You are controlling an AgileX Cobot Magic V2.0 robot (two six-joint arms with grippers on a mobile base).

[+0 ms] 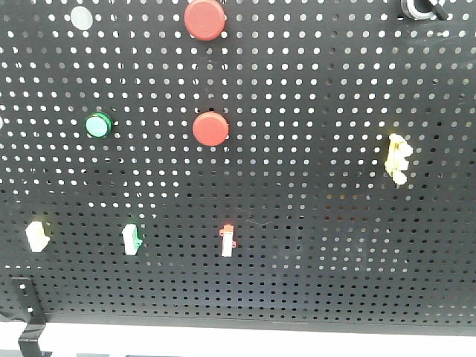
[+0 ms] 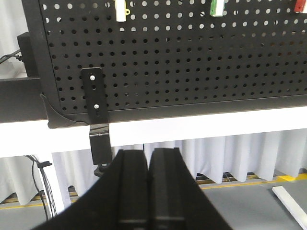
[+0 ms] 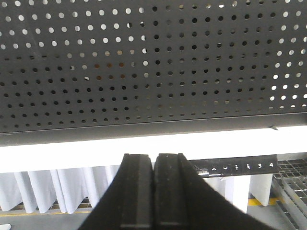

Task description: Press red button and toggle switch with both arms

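- I see two red round buttons on the black pegboard (image 1: 320,245): the upper red button (image 1: 204,18) at the top edge, the lower red button (image 1: 210,129) straight beneath it.
- A small toggle switch (image 1: 227,241) with a red top and white body sits below them, near the board's lower part.

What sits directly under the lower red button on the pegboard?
Below the lower red button is a red-topped white toggle switch, with bare pegboard between them. What lies behind the board cannot be made out.
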